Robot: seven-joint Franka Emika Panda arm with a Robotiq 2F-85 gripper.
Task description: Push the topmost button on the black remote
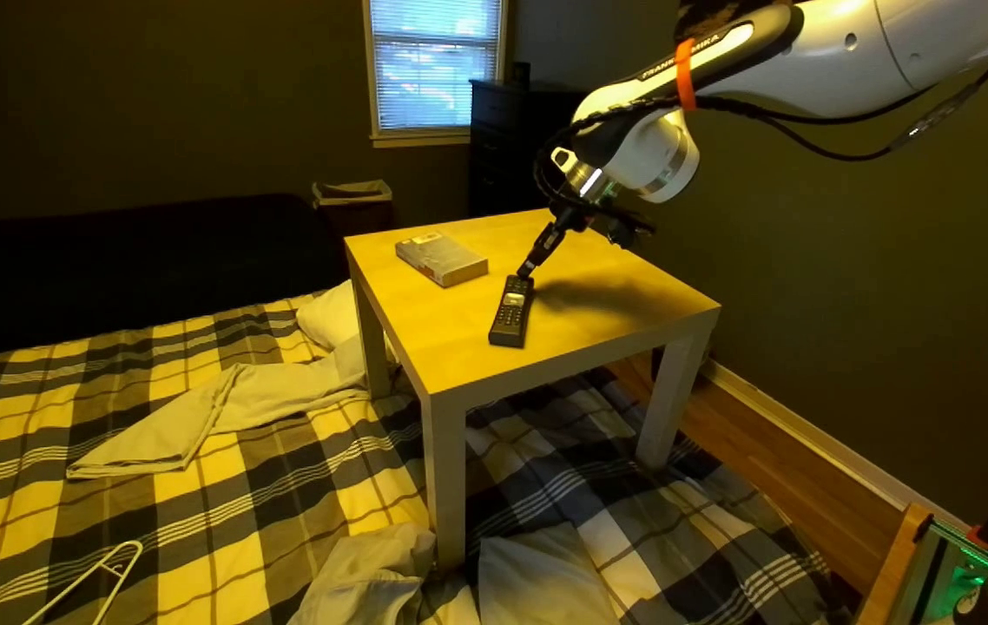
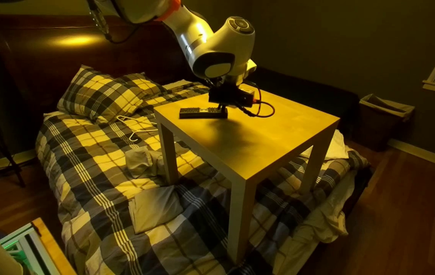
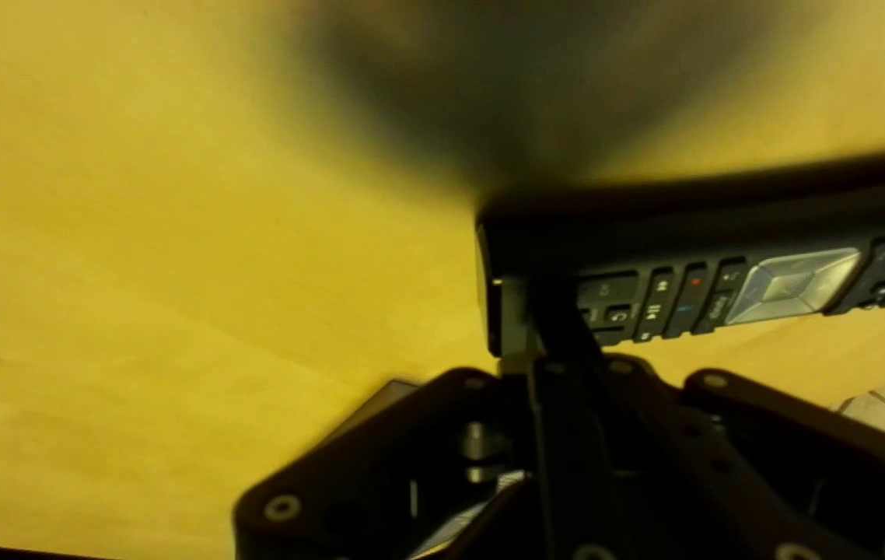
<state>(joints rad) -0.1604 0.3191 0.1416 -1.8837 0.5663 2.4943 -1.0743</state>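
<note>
1. Black remote (image 1: pixel 511 311) lies flat, face up, on the yellow bench (image 1: pixel 451 347), near one edge.
2. Its top end sits right under the pincer (image 1: pixel 525 273), which slants down onto it.
3. The pincer's fingers are drawn together into one narrow point.
4. In the wrist view the fingertips (image 3: pixel 567 327) overlap the uppermost buttons (image 3: pixel 610 295); whether one is pressed, I cannot tell.
5. A pale box (image 1: pixel 442 260) lies on the bench, apart from both.
</note>
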